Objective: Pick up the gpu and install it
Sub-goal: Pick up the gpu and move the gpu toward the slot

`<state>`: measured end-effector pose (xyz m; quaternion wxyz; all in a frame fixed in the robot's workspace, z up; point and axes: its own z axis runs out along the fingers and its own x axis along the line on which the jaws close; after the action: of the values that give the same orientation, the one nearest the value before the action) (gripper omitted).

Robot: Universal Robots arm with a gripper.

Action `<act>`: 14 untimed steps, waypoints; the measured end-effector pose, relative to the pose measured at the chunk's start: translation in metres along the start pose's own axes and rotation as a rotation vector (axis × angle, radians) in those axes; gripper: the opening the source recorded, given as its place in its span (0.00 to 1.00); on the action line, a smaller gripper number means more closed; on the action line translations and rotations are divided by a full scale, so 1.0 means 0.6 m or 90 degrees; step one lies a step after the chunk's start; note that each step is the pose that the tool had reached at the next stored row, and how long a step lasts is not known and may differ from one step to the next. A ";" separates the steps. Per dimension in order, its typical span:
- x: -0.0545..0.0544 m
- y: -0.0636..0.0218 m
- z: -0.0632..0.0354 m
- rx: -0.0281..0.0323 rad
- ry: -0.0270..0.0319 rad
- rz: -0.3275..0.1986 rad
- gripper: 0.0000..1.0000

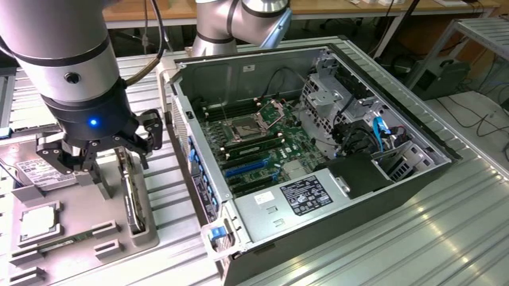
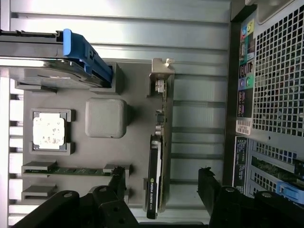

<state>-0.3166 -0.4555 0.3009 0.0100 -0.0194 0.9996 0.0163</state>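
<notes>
Pincer (image 2: pixel 161 186) released above the grey tray (image 2: pixel 137 137). The gpu (image 2: pixel 157 142) stands edgewise in the tray, between the jaws (bracket end apparently farther off), long axis across their closing line.

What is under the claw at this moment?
The gpu stands on edge in a slot of the gray holder tray, directly beneath the open claw. Its lower edge, down in the slot, is covered.

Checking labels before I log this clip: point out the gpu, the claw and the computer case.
gpu (image 2: pixel 153 183): wrist view, on its black fan block.
claw (image 2: pixel 161 175): wrist view, midway between its open fingertips.
computer case (image 1: pixel 230 77): exterior view, on its grey inner wall.
</notes>
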 end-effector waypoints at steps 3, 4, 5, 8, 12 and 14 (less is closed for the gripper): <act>0.000 0.000 0.010 0.0000 0.0000 0.000 0.72; 0.000 -0.001 0.013 0.0000 0.0000 0.000 0.72; 0.000 -0.001 0.018 0.0000 0.0000 0.000 0.72; 0.000 -0.001 0.028 0.0000 0.0000 0.000 0.72; 0.001 -0.002 0.040 0.0000 0.0000 0.000 0.72; 0.001 -0.002 0.048 0.0000 0.0000 0.000 0.72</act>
<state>-0.3166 -0.4557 0.2718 0.0100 -0.0194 0.9996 0.0163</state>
